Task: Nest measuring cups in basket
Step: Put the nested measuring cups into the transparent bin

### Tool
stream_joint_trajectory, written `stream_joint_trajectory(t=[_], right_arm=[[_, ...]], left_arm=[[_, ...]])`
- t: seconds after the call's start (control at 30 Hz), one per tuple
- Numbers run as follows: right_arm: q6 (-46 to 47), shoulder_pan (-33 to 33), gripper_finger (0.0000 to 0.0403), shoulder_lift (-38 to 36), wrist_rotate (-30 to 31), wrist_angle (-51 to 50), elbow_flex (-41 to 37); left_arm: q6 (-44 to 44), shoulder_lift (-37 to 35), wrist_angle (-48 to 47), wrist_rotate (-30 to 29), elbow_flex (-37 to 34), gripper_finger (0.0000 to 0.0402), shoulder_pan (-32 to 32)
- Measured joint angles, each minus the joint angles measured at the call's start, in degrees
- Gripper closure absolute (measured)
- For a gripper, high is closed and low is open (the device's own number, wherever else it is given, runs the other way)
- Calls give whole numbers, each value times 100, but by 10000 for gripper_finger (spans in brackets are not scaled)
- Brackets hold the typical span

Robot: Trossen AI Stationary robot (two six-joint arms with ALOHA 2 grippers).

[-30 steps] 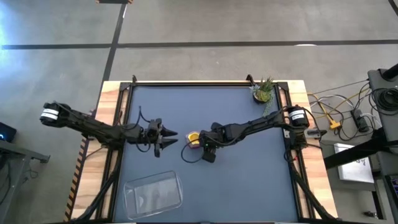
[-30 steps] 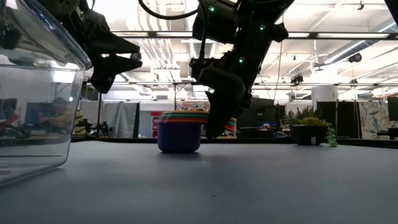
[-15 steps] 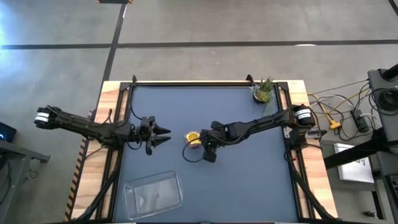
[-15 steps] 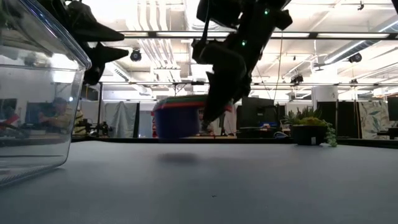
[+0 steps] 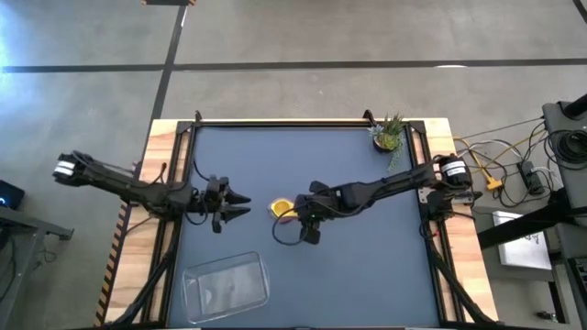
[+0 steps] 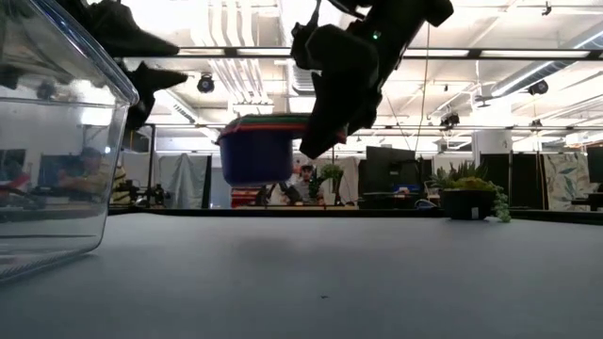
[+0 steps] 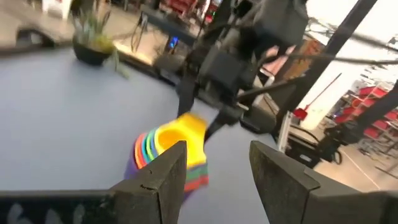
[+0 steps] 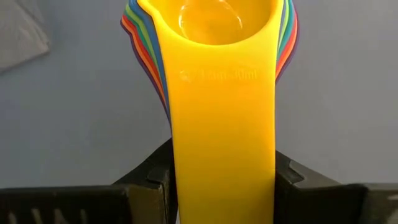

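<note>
Grey concrete floor surrounds the wood-edged, dark blue table (image 5: 367, 266), on which a small potted green plant (image 5: 389, 134) stands at the far right corner and the clear, shallow rectangular plastic basket (image 5: 226, 283) lies near the front edge, left of centre. The nested stack of coloured plastic measuring cups (image 6: 256, 151), yellow innermost and purple outermost, is seen lifted clear of the table in the low view, with a bare gap beneath it. It is held by the right gripper (image 5: 295, 211), whose dark fingers (image 8: 158, 174) are pinched on the stacked handles, the broad yellow handle (image 8: 224, 155) lying uppermost between them. The left gripper (image 5: 240, 204) is held above the table just to the left of the stack, its two fingers (image 7: 163, 177) spread apart with nothing between them. The nesting itself appears to be done, so the step in hand is judged to be the carrying of the stack to the basket, which is well apart from the cups and nearer the front. For the next move, the stack would need to be brought toward the front and left over the basket's rim, kept level so that no cup slips out, then lowered inside before the grip is let go.
</note>
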Motion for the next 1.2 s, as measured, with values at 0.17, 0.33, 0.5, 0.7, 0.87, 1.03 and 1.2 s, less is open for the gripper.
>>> stream_joint_trajectory(t=[0.17,0.33,0.5,0.7,0.87,1.03,1.2], right_arm=[[-20,76,272,-15,-39,-4,0],[-105,171,273,-15,-53,65,-2],[-221,263,273,-15,-292,182,79],[-503,440,273,-15,-347,228,484],[-678,582,273,-15,-357,229,767],[-721,654,274,-15,-488,324,958],[-716,751,274,-19,-499,575,992]], left_arm=[[-580,361,122,-1187,-195,242,-941],[-463,442,283,-2530,-234,242,-1630],[-128,240,290,-2723,-118,242,-1667],[96,104,278,-2779,-81,242,-1661],[151,72,257,-2885,-81,242,-1656],[313,70,80,-3353,-81,242,-1656],[209,-3,56,-3363,-79,242,-1650]])
